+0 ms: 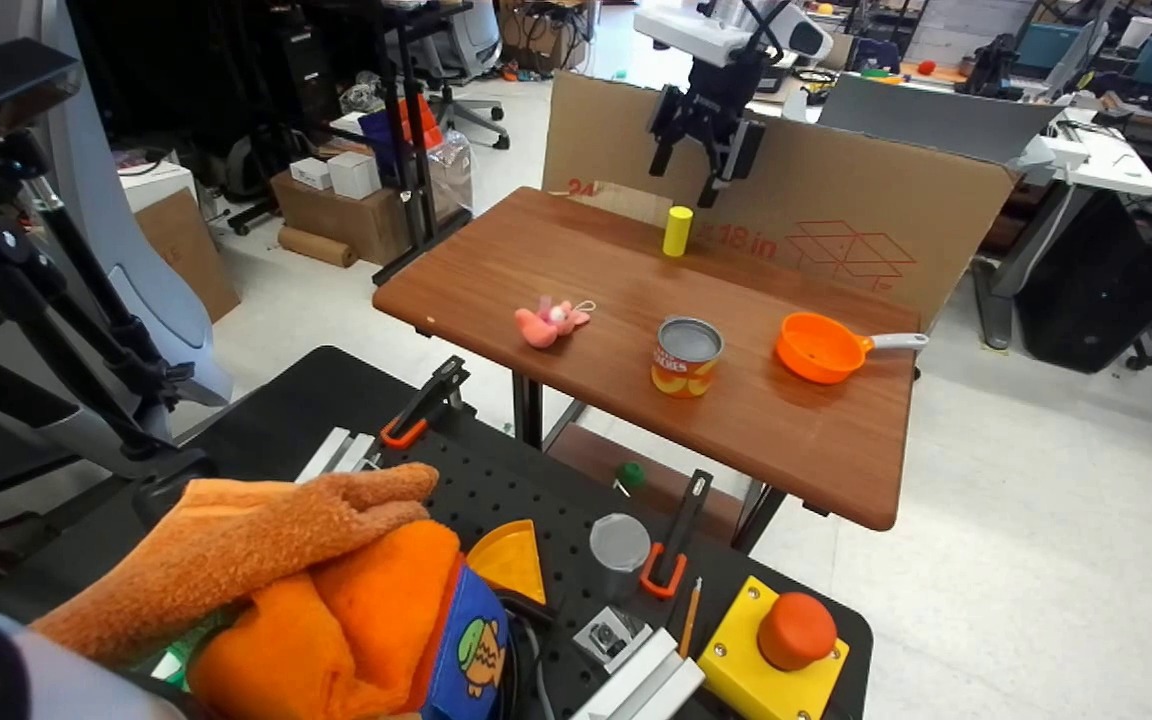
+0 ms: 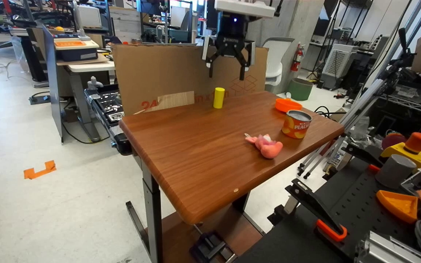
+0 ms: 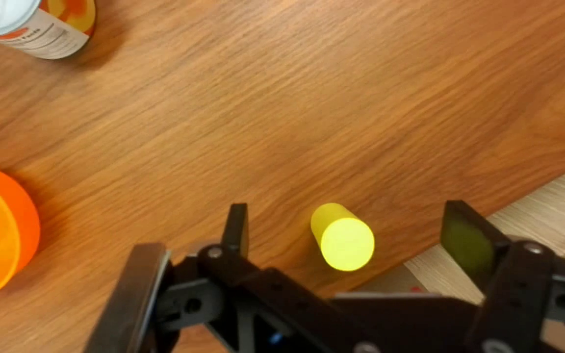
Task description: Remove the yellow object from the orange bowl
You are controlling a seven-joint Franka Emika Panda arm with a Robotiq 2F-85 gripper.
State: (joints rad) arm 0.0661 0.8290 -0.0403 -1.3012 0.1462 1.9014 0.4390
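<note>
The yellow object [image 1: 677, 232] is a plain bright yellow cylinder. It stands upright on the wooden table near its back edge, outside the bowl, in both exterior views [image 2: 219, 98]. The orange bowl [image 1: 820, 350] is a shallow orange pan with a white handle, apart from the cylinder; only a small dark spot shows inside it. My gripper [image 1: 684, 182] is wide open above the table, holding nothing, also in an exterior view [image 2: 226, 76]. In the wrist view the cylinder [image 3: 347, 244] shows between the open fingers [image 3: 345, 208], below them, and the bowl [image 3: 26, 230] is cut off at the left edge.
A peach can [image 1: 684, 372] stands beside the bowl. A pink plush toy [image 1: 548, 325] lies near the table's front edge. A cardboard sheet [image 1: 836, 200] stands upright along the back edge, close behind the cylinder. A black cart [image 1: 536, 470] with clamps stands in front of the table [image 1: 576, 260].
</note>
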